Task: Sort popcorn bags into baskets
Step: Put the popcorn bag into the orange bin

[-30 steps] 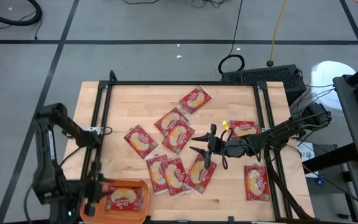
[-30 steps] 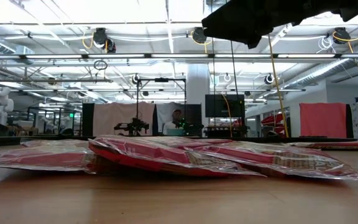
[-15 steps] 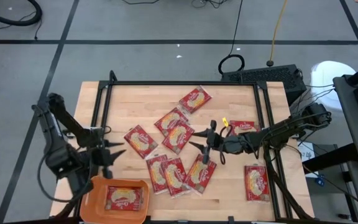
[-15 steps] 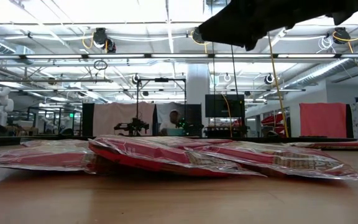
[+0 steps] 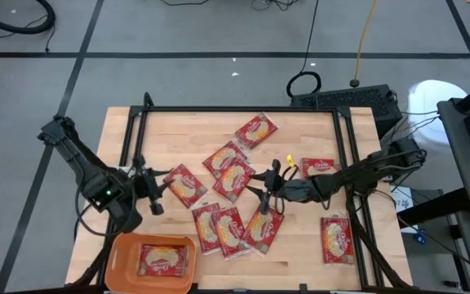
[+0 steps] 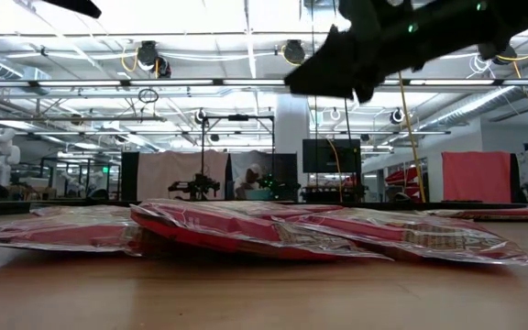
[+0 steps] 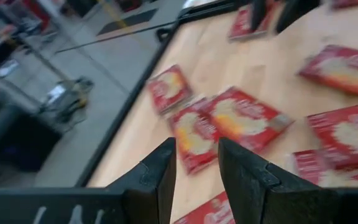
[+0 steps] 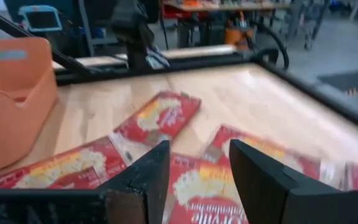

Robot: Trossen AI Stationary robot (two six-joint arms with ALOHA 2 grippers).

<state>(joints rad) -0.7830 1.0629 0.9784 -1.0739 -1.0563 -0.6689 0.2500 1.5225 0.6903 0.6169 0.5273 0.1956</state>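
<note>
1. The flat red popcorn bags (image 5: pixel 233 177) are shiny packets, each with a yellow-cream picture in the middle.
2. Most of them lie on the light wooden bench (image 5: pixel 308 135), spread over its middle.
3. One bag sits near the far edge (image 5: pixel 256 130), and its long side runs slanted.
4. Two bags (image 5: pixel 224 158) lie close together in the middle, both turned at a slant.
5. One bag (image 5: pixel 184 185) lies more to the left by itself, also slanted.
6. Three bags (image 5: pixel 219 229) lie side by side near the front, overlapping a little, with their long sides running mostly front to back.
7. One bag (image 5: pixel 321 167) lies on the right with its long side running left to right.
8. Another bag (image 5: pixel 335 240) lies at the front right, with its long side running front to back.
9. One more bag (image 5: pixel 167 260) lies flat inside the orange plastic tub with rounded corners (image 5: pixel 121 249), its long side running left to right.
10. The tub sits at the front left corner of the bench.
11. The left pincer (image 5: pixel 155 193) hangs over the left part of the bench, just beside the lone slanted bag. Its fingers (image 7: pixel 160 176) are spread a little and hold nothing.
12. The right pincer (image 5: pixel 266 186) hangs over the middle of the bench, above the bags. Its fingers (image 8: pixel 143 176) are spread apart and hold nothing.
</note>
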